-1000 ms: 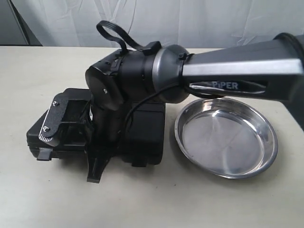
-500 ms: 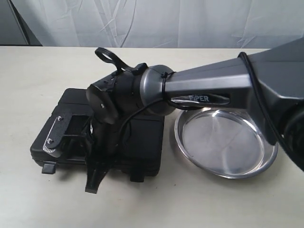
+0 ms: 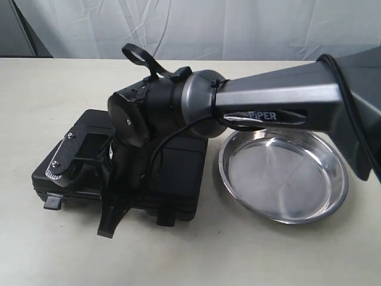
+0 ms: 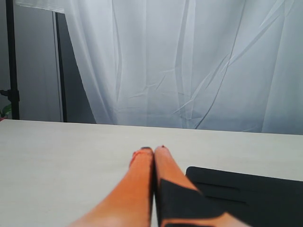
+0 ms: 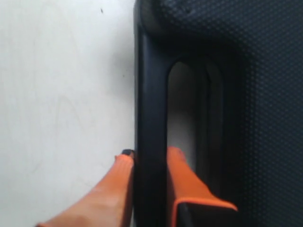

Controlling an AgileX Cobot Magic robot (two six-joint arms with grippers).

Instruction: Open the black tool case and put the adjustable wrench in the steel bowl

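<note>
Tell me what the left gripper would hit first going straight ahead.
Nothing near: the left gripper points across bare table, past the black tool case, toward the white curtain; depth is unclear.

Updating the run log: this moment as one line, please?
right gripper shut on black tool case handle | left gripper shut | steel bowl empty

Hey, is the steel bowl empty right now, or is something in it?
Empty. The steel bowl shows only bare, shiny metal inside, with nothing lying in it.
</note>
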